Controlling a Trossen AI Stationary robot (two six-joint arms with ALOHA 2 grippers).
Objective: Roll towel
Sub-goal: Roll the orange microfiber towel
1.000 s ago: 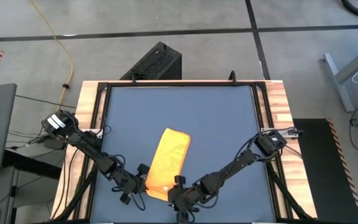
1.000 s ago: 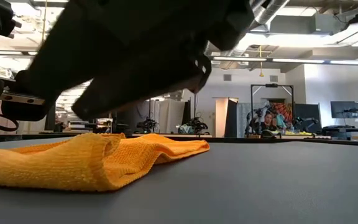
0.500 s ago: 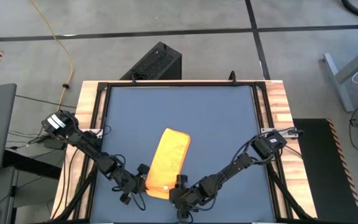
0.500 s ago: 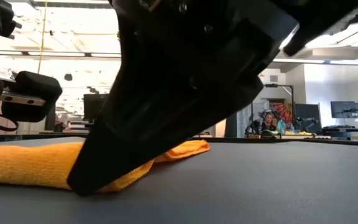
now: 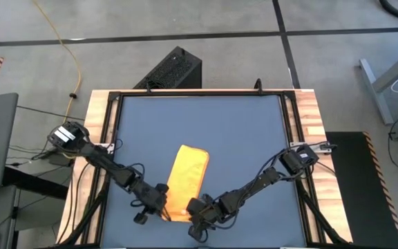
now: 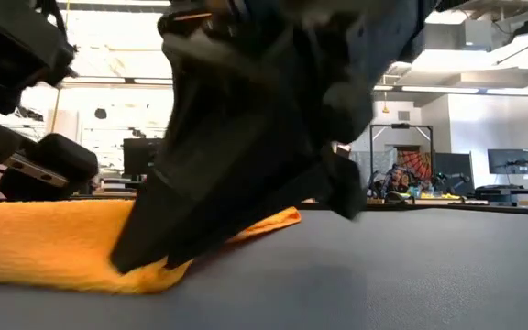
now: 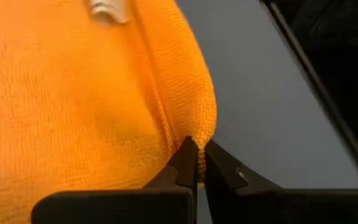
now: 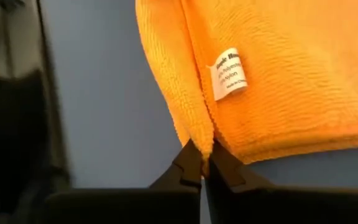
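Low in the frame, the left tool (image 5: pixel 163 209) and right tool (image 5: pixel 193 207) each pinch the towel's (image 5: pixel 186 178) near corners on the table (image 5: pixel 254 138).

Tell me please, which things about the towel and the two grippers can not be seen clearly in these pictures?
- Low view: a dark blurred arm hides the middle of the towel.
- High view: the left gripper and right gripper cover the towel's near corners.
- Right wrist view: the white tag has print too small to read.
- Left wrist view: the picture's edge cuts the tag off.

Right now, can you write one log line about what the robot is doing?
task: roll towel | left gripper: shut on towel corner | right gripper: shut on towel corner | rolling: not begun
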